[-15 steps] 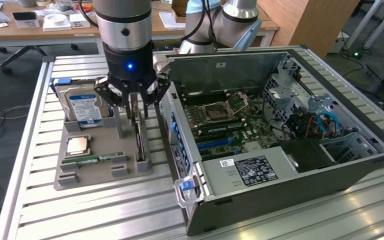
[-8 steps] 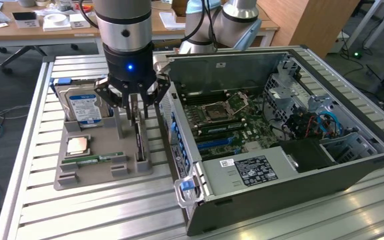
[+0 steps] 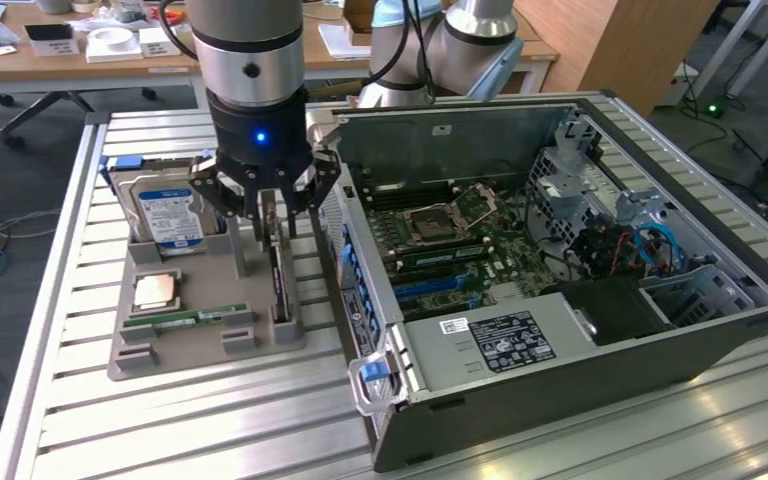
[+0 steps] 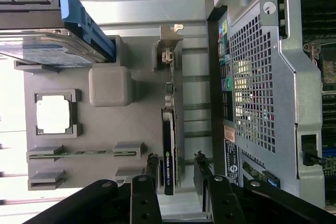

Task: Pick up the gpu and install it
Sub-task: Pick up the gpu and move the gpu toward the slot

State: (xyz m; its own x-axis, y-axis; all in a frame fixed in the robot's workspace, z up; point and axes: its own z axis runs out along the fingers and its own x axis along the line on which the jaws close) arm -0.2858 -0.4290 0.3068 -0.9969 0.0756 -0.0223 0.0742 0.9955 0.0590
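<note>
The gpu (image 3: 279, 272) is a thin dark card standing on edge in a slot of the grey holder (image 3: 184, 352), at the side nearest the computer case. My gripper (image 3: 268, 212) hangs right over the card, open, one finger on each side of it. In the wrist view the gpu (image 4: 169, 129) runs between my fingertips (image 4: 152, 165), its metal bracket at the far end. My gripper (image 4: 176, 169) stands open around the card, with a gap between the card and the finger on the case side.
The holder (image 4: 110, 124) also carries a silver hard drive (image 3: 168, 215) with a blue-white label, a processor chip (image 3: 157, 290) and a green memory stick (image 3: 204, 316). The open computer case (image 3: 558, 250) lies close beside the holder, with its motherboard (image 3: 451, 250) exposed.
</note>
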